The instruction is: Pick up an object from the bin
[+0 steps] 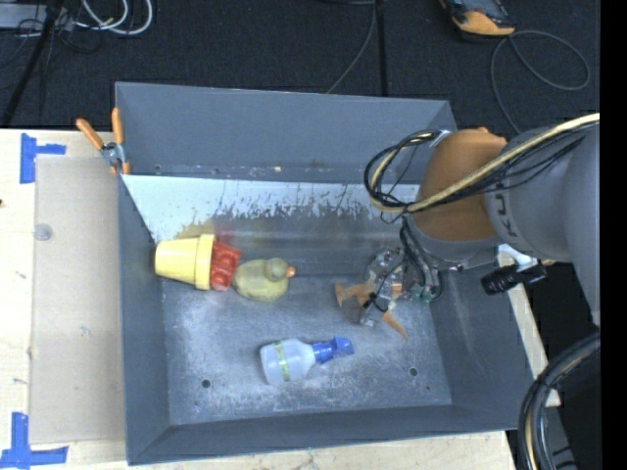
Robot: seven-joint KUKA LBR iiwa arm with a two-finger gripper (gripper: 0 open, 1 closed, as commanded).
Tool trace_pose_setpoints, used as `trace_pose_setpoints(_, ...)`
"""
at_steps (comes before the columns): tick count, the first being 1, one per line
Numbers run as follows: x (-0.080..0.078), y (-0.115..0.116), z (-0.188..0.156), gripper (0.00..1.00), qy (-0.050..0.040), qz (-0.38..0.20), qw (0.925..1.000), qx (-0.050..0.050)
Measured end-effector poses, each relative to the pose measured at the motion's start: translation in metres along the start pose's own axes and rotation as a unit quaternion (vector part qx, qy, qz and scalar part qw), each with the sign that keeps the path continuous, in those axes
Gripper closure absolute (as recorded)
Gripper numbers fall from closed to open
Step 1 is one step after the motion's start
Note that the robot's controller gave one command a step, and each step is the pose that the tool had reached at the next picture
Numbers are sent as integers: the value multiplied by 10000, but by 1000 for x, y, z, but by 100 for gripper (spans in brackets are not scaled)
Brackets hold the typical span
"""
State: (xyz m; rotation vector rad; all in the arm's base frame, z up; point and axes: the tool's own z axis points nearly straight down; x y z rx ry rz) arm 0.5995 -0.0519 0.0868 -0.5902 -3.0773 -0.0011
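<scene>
Arm: I see the KUKA arm entering from the right edge of the frame, bent down into the right half of the bin.

Wrist: an orange cover sits at upper right, above the bin's right wall, with black cables looping off its left side.

Gripper: the gripper is low over the bin floor, right of centre and near the right wall.

Tool state: I cannot tell from this angle whether it is spread or pressed together; wiring and the wrist clutter the tip.

Nearest thing: an orange-brown piece, thin and pointed, lies on the floor right at the gripper. One end sticks out to its left, and a similar end shows just below and to its right. I cannot tell if these are one thing or two, or whether anything is pinched.

Lower centre: a clear bottle with a blue cap lies on its side, cap pointing right, below and left of the gripper and apart from it.

Left: a yellow cup lies tipped over near the back-left wall, with a red piece at its mouth.

Centre left: a yellow-green duck-shaped toy lies just beside the red piece, well apart from the gripper.
</scene>
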Motion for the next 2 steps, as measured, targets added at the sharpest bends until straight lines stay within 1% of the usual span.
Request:
trace_pose_setpoints(1,-1,0,-14,100,-20,-2,10000,-6)
trace_pose_setpoints(2,0,0,-26,100,-3,-4,10000,-1)
